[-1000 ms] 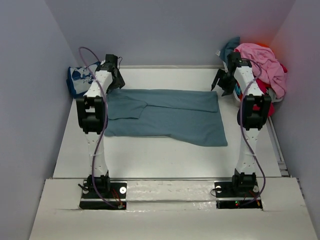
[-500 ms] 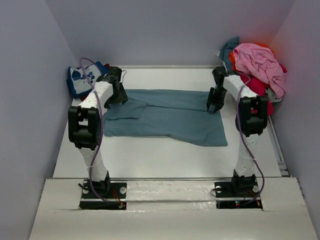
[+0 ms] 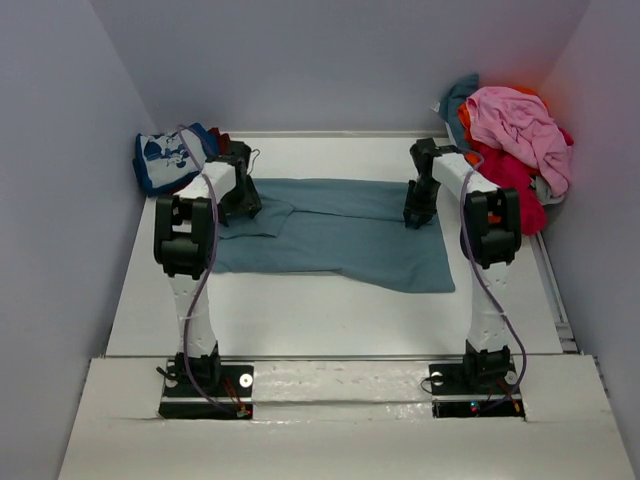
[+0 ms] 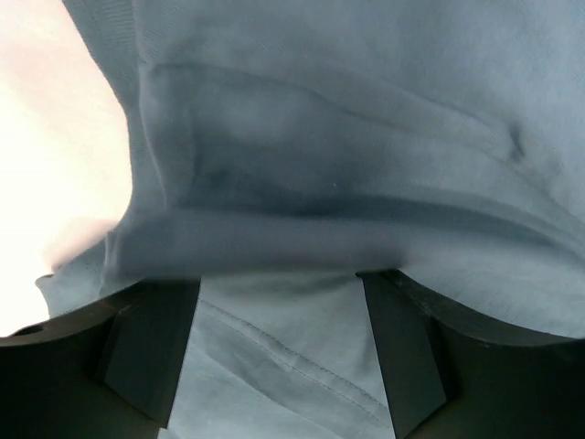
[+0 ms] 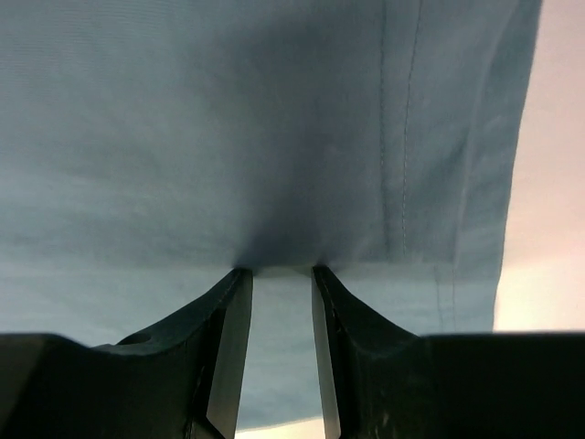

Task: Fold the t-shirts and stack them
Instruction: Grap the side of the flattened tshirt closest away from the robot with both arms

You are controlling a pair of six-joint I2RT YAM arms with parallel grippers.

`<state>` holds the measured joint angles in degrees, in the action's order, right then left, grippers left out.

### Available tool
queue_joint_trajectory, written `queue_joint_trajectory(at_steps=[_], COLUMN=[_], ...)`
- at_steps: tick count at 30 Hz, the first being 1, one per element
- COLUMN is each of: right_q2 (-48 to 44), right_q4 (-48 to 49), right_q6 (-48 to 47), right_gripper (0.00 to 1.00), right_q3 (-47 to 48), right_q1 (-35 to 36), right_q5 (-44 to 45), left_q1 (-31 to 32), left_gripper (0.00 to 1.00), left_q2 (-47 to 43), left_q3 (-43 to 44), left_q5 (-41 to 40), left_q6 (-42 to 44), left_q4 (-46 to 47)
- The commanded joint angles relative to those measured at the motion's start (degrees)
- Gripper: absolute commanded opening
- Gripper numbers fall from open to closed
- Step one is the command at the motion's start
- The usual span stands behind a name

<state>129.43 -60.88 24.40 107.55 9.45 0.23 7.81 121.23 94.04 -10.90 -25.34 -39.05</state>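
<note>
A plain slate-blue t-shirt [image 3: 340,235] lies spread flat across the middle of the table, one sleeve folded in at its left. My left gripper [image 3: 243,200] is down on the shirt's left end. In the left wrist view the left gripper [image 4: 279,279] is open wide, its tips pressed against a raised fold of the cloth [image 4: 320,183]. My right gripper [image 3: 418,210] is down on the shirt's right end. In the right wrist view the right gripper [image 5: 281,270] has its jaws drawn narrow but still apart, tips on the cloth [image 5: 228,137], which puckers there near the hem.
A blue tee with white print [image 3: 165,160] lies folded at the back left, a bit of dark red cloth [image 3: 218,135] behind it. At the back right is a heap of pink [image 3: 520,125], red [image 3: 520,178], orange [image 3: 465,117] and teal [image 3: 460,95] tees. Walls close in on both sides.
Both arms came forward from near the shirt's back edge and dropped onto the ends of the slate-blue shirt. The right jaws narrowed from wide open; the left stayed wide.
</note>
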Motion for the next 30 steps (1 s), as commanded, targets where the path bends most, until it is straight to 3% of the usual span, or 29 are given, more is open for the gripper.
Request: queue_joint_trajectory(at_steps=[1,11,17,26,30], right_q2=[2.41,9.44,16.46,17.62,12.54], right_q4=[0.5,-2.92,-8.19,-8.11,-4.61], right_q6=[-0.41,0.03,1.08,1.35,0.65], right_gripper=[0.38,0.44,0.45,0.46,0.49], right_q3=[2.49,11.97,26.62,30.7,25.81], right_q1=[-0.14,-0.14,-1.45,-5.15,-5.15], right_q5=[0.74,1.35,1.53,2.49,2.5], left_q1=[-0.08,-0.08,-0.08,-0.08,-0.08], left_gripper=[0.83,0.83,0.83,0.83,0.83], left_q2=[2.43,12.44,18.94,20.98,18.7], left_q3=[4.22,19.49,30.4,32.17,29.81], left_q5=[0.17,0.7,0.7,0.26,-0.35], left_q6=[0.73,1.0,1.7,3.19,2.93], left_q4=[-2.44,-7.71,-11.31,-10.0,-6.94])
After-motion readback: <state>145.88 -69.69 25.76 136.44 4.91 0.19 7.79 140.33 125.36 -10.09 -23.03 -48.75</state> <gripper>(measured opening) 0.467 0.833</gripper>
